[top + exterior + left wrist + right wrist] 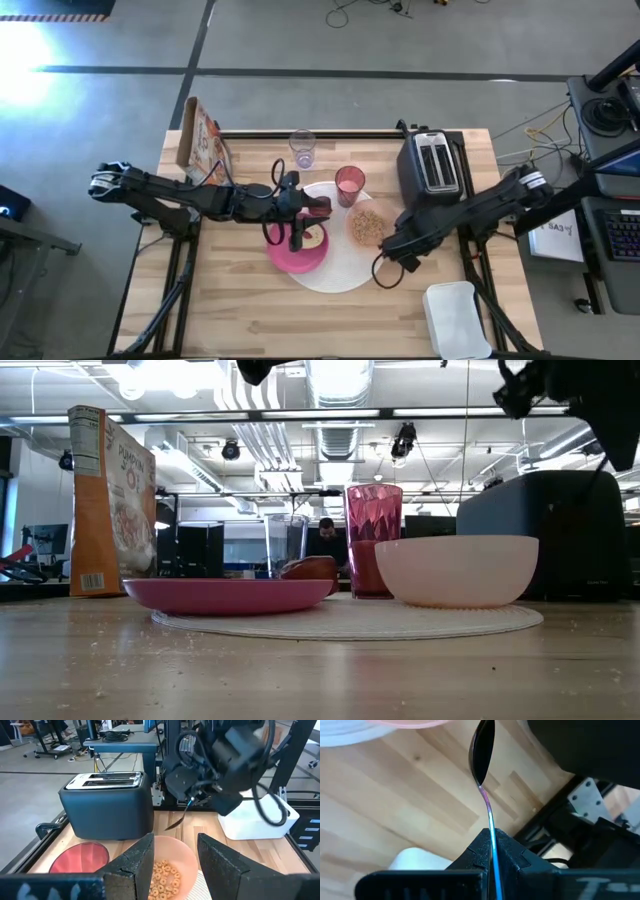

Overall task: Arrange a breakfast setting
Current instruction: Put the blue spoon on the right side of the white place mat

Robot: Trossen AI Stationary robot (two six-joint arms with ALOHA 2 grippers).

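Breakfast things are mostly gathered on the large white round mat at the middle of the wooden table. The magenta plate sits on the mat's left side with something brown on it, the peach bowl, already holding cereal, stands on its right side, and the translucent pink cup is at its far edge. The small clear glass stands off the mat, farther back, and the orange cereal box is upright at the table's far left corner, beside neither. A black toaster sits at the far right and a white container at the near right.

The left gripper hangs over the plate with its fingers apart and nothing between them. The right gripper, just right of the bowl, is clamped on the spoon, whose bowl end points out toward the peach bowl's rim.

By this layout the setting looks well advanced: what seems left is laying the spoon down by the bowl, and perhaps bringing the glass closer.
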